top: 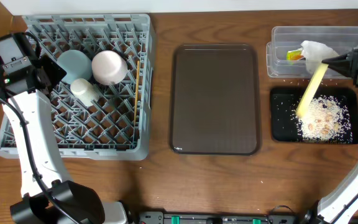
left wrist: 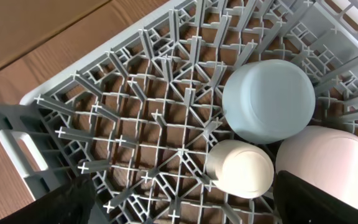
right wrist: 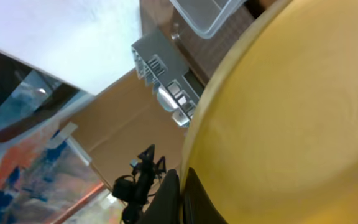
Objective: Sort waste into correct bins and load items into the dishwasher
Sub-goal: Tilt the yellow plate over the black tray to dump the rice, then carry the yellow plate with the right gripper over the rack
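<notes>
Wooden table [top: 160,186] in the overhead cam, w/ the grey dish rack [top: 98,130] on the left side. The left gripper [top: 50,70] hung over the rack's upper-left part, jaws spread wide, nothing btw them. Just beside its fingertips sat the light blue bowl [top: 73,62]. The pink bowl [top: 109,66] was one spot further out, and the white cup [top: 86,91] sat just below those two. The chopsticks [top: 136,93] lay along the rack's right wall, well away from that gripper. A brown serving tray [top: 215,99] sat mid-table, btw both arms.

On the other side, the right gripper [top: 339,61] was clamped on the upper edge of the pale yellow plate [top: 311,93]. The plate hung steeply tilted from the fingers, w/ its low edge over the crumbs [top: 323,119] in the black tray [top: 281,109]. Couldn't tell if it touched them. The clear tub [top: 277,65] w/ the wrapper [top: 316,51] inside was right next to that gripper, just past the plate's top edge.

Left wrist cam: both dark fingers [left wrist: 67,202] sat at the bottom corners, far apart, empty. Ahead of them the blue bowl, cup & pink bowl were packed close together on the lattice.

Right wrist cam: the plate filled most of the frame, w/ two dark fingers pinching its rim at the bottom. A corner of the tub showed beyond the plate up top. Everything else back there was too blurry to call.
</notes>
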Available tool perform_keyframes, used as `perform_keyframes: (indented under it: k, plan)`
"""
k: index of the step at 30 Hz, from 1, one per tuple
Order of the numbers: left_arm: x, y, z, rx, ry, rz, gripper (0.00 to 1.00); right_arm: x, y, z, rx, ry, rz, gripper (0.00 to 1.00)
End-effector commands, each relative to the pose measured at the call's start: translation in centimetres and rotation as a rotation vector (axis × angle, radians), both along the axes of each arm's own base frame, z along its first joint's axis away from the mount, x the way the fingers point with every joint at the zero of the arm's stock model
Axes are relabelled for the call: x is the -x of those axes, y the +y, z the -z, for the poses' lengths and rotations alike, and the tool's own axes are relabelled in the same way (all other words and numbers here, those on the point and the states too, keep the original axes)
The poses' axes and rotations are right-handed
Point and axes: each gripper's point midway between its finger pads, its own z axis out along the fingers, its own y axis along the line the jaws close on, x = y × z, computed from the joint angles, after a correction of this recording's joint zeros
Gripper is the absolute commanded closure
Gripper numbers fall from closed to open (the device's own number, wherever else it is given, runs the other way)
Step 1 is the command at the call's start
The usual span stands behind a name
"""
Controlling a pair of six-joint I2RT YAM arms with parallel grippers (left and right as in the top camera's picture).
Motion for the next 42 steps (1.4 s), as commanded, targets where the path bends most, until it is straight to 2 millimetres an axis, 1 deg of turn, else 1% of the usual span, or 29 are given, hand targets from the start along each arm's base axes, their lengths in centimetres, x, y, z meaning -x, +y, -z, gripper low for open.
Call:
perform_keyframes:
  k: [1, 2, 3, 5, 8, 11, 16, 19, 21, 24, 27, 29, 31, 33, 34, 35, 39, 42]
  plan:
    - [0.1, 0.1, 0.1, -0.004, 0.006, -0.007, 0.08, 0.7, 1.5, -2.7, -0.064, -0.004, 0.001, 0.99]
    - [0.1, 0.1, 0.1, -0.004, 0.006, -0.007, 0.08, 0.4, 1.7, -3.2, -0.085, -0.033, 0.000, 0.99]
    - [0.1, 0.1, 0.1, -0.004, 0.006, -0.007, 0.08, 0.3, 1.9, -3.2, -0.084, -0.041, -0.004, 0.99]
    - [0.1, 0.1, 0.1, -0.004, 0.006, -0.007, 0.08, 0.4, 2.9, -3.3, -0.094, -0.035, -0.026, 0.99]
    - [0.1, 0.1, 0.1, -0.004, 0.006, -0.007, 0.08, 0.4, 4.8, -4.2, -0.113, -0.057, -0.060, 0.99]
    - [0.1, 0.1, 0.1, -0.004, 0.006, -0.007, 0.08, 0.1, 6.9, -5.1, -0.157, -0.083, -0.096, 0.99]
    - [0.1, 0.1, 0.1, -0.004, 0.006, -0.007, 0.08, 0.2, 11.0, -6.0, -0.204, -0.109, -0.177, 0.99]
    - [0.1, 0.1, 0.1, -0.004, 0.006, -0.007, 0.08, -0.4, 13.3, -6.2, -0.220, -0.125, -0.217, 0.99]
    - [0.1, 0.1, 0.1, -0.004, 0.006, -0.007, 0.08, -1.2, 15.0, -6.1, -0.216, -0.138, -0.244, 0.99]
    - [0.1, 0.1, 0.1, -0.004, 0.006, -0.007, 0.08, -2.4, 17.9, -6.7, -0.223, -0.172, -0.289, 0.99]
    - [0.1, 0.1, 0.1, -0.004, 0.006, -0.007, 0.08, -5.0, 21.6, -8.1, -0.203, -0.291, -0.334, 0.99]
    - [0.1, 0.1, 0.1, -0.004, 0.006, -0.007, 0.08, -6.2, 24.5, -10.1, -0.214, -0.400, -0.373, 0.99]
    - [0.1, 0.1, 0.1, -0.004, 0.006, -0.007, 0.08, -7.2, 27.3, -12.6, -0.215, -0.534, -0.388, 0.98]
    - [0.1, 0.1, 0.1, -0.004, 0.006, -0.007, 0.08, -7.4, 29.8, -14.9, -0.229, -0.642, -0.391, 0.99]
    - [0.1, 0.1, 0.1, -0.004, 0.006, -0.007, 0.08, -7.3, 30.7, -15.6, -0.237, -0.668, -0.391, 0.98]
    - [0.1, 0.1, 0.1, -0.004, 0.006, -0.007, 0.08, -7.2, 32.2, -16.1, -0.234, -0.701, -0.378, 0.99]
    - [0.1, 0.1, 0.1, -0.004, 0.006, -0.007, 0.08, -8.2, 35.0, -15.7, -0.163, -0.791, -0.308, 0.99]
    - [0.1, 0.1, 0.1, -0.004, 0.006, -0.007, 0.08, -8.7, 37.2, -15.5, -0.092, -0.898, -0.265, 0.99]
